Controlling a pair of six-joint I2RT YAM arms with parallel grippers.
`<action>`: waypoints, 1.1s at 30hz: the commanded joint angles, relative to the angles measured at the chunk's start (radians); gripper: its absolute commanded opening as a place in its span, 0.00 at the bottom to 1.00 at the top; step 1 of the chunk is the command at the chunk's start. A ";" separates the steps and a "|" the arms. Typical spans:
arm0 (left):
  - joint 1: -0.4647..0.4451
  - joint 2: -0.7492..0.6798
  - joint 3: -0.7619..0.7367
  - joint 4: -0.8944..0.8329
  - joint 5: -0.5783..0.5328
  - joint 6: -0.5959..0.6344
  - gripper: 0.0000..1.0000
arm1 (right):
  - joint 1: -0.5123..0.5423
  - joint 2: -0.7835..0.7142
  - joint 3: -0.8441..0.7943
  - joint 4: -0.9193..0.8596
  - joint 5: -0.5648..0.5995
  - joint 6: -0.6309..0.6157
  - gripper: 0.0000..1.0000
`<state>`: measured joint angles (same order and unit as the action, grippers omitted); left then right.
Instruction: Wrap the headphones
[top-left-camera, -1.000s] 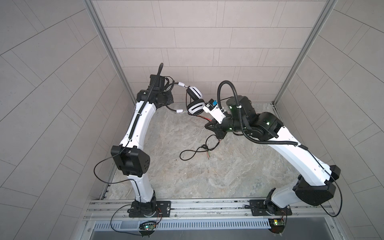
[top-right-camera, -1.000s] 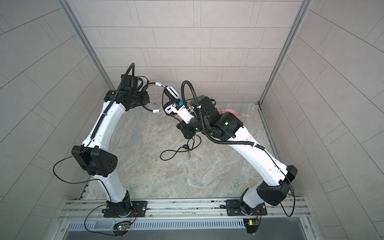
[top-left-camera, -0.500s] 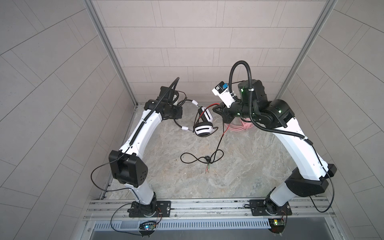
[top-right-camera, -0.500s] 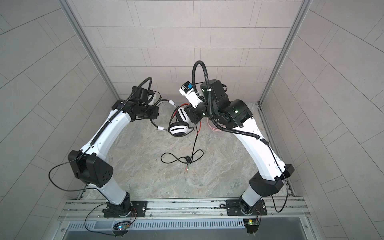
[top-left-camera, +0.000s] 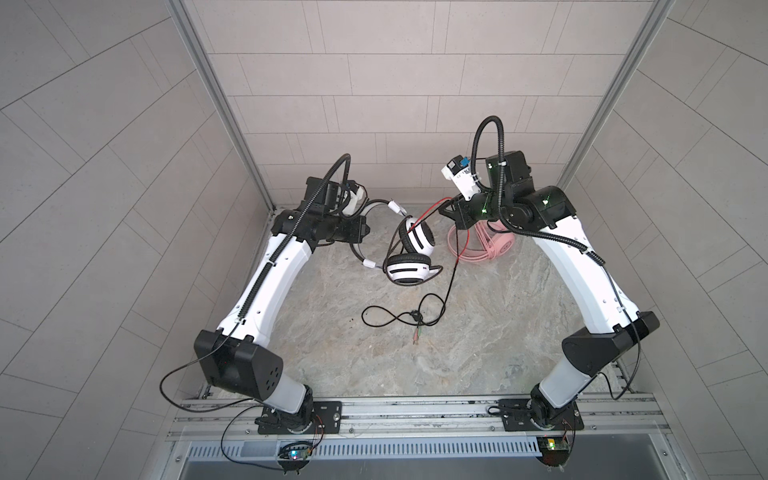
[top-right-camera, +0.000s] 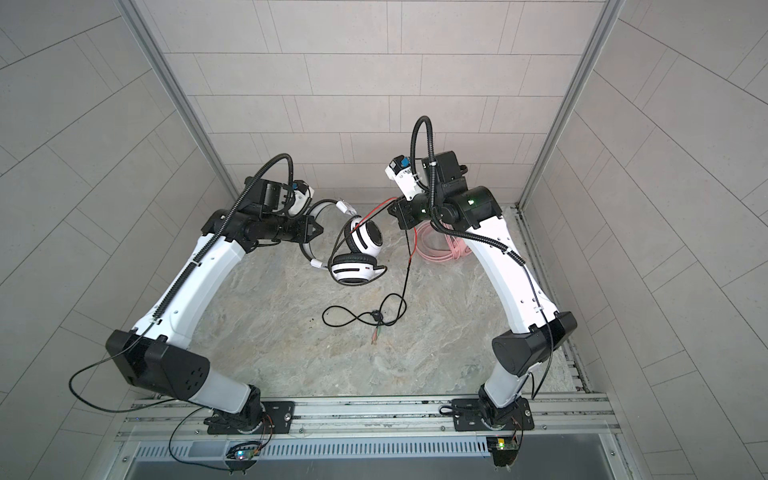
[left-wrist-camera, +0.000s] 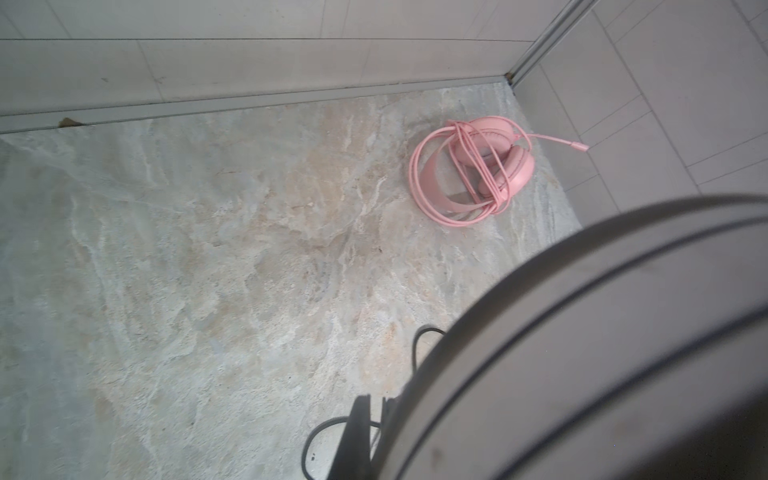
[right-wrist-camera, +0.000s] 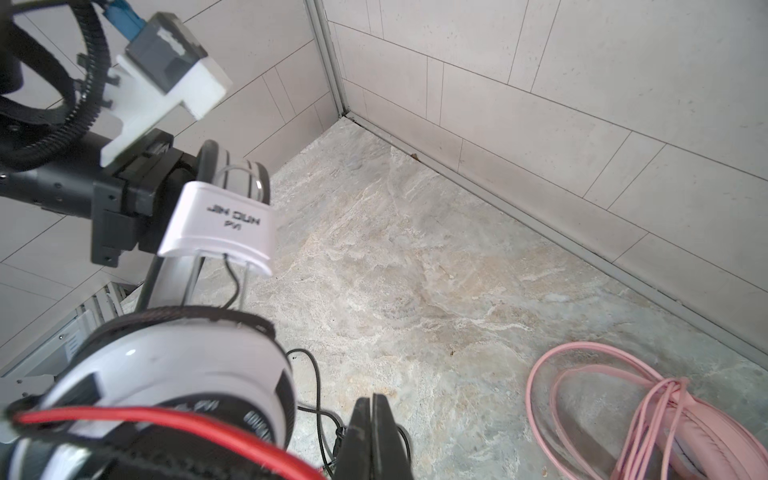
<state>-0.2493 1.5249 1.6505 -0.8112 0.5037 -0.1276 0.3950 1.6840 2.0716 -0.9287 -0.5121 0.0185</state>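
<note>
Left claw (top-left-camera: 365, 228) clenched on striped headset's (top-left-camera: 409, 270) headband. Right claw (right-wrist-camera: 372, 405) clenched too, looks pinched on its black-red cable (right-wrist-camera: 124, 413). Nearest, below right claw: cable slack lying loose on surface (top-left-camera: 415, 374). Next, striped headset hanging between the claws, off the surface. Farthest, behind right claw by back wall (top-left-camera: 374, 104): pink headset (left-wrist-camera: 490, 166), own cord coiled round it, looks done. Roughly halfway. Striped cable not wound yet, nearly all left.
</note>
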 joint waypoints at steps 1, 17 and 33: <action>-0.002 0.001 0.007 0.051 0.169 -0.049 0.00 | -0.014 0.034 -0.024 0.082 -0.061 0.032 0.00; 0.001 -0.013 0.043 0.043 0.181 -0.077 0.00 | -0.025 0.095 -0.252 0.317 -0.151 0.140 0.00; 0.007 0.013 0.124 0.116 0.220 -0.187 0.00 | 0.001 0.073 -0.646 0.800 -0.241 0.343 0.43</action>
<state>-0.2489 1.5433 1.7187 -0.7509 0.6548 -0.2577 0.3897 1.7653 1.4689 -0.2962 -0.7277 0.2989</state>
